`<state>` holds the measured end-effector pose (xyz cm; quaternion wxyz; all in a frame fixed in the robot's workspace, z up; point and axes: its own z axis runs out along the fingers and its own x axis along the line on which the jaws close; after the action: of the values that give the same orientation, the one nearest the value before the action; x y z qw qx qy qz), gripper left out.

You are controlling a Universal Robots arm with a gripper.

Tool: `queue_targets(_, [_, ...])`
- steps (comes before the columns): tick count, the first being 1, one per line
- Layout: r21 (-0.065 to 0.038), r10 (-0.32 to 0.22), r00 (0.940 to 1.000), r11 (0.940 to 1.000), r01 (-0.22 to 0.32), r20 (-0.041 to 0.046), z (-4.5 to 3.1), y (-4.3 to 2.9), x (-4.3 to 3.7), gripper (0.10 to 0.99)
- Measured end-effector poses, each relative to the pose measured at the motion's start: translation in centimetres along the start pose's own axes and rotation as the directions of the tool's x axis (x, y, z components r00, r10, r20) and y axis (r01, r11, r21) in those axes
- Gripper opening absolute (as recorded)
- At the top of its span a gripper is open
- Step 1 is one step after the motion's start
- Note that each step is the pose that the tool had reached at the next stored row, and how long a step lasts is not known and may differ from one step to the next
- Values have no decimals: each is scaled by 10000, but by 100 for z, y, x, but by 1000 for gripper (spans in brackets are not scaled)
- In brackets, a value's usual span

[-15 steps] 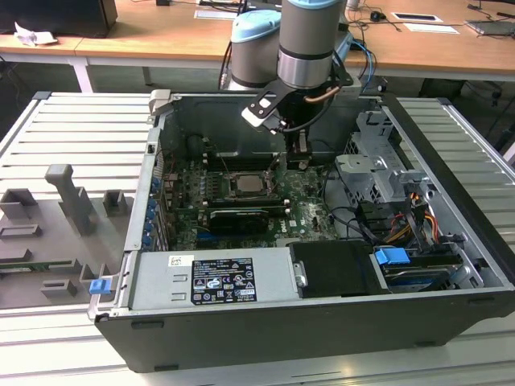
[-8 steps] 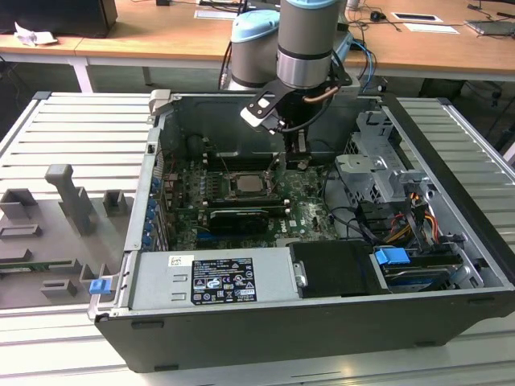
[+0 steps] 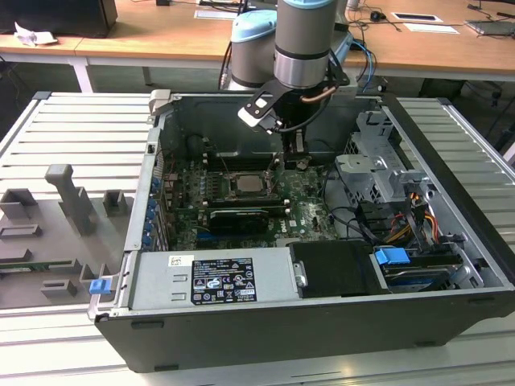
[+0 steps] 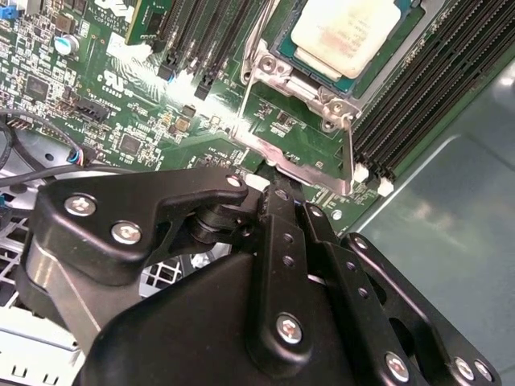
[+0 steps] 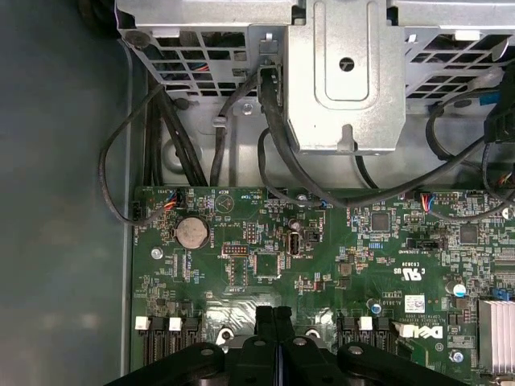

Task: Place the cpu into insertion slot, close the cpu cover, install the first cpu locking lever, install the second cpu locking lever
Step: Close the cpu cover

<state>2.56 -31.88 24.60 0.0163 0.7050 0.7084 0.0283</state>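
Note:
The cpu point(image 4: 342, 32), a square chip with a pale silver top, lies flat in the insertion slot point(image 4: 330, 108) on the green board; in the exterior view the cpu point(image 3: 245, 183) sits mid-board. The cpu cover point(image 4: 294, 165), a thin silver frame with a window, stands raised from its hinge, its free edge toward my fingers. My gripper point(image 4: 278, 193) is shut, its black fingertips pressed together right at that free edge. In the first wrist view the gripper point(image 5: 276, 315) hangs low over the board. In the exterior view the gripper point(image 3: 294, 161) is just to the right of the socket.
Long black memory slots point(image 4: 418, 88) flank the socket. A silver drive cage point(image 5: 346, 72) and black cables point(image 5: 273, 145) lie beyond the board. A long black card point(image 3: 237, 217) and the power supply point(image 3: 213, 277) sit nearer the front. Grey fixtures point(image 3: 72, 201) stand outside the case.

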Motion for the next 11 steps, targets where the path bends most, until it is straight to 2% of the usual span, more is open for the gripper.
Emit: queue_targets(11, [0,-1,10000,10000,1,0,-2,-36,0,106])
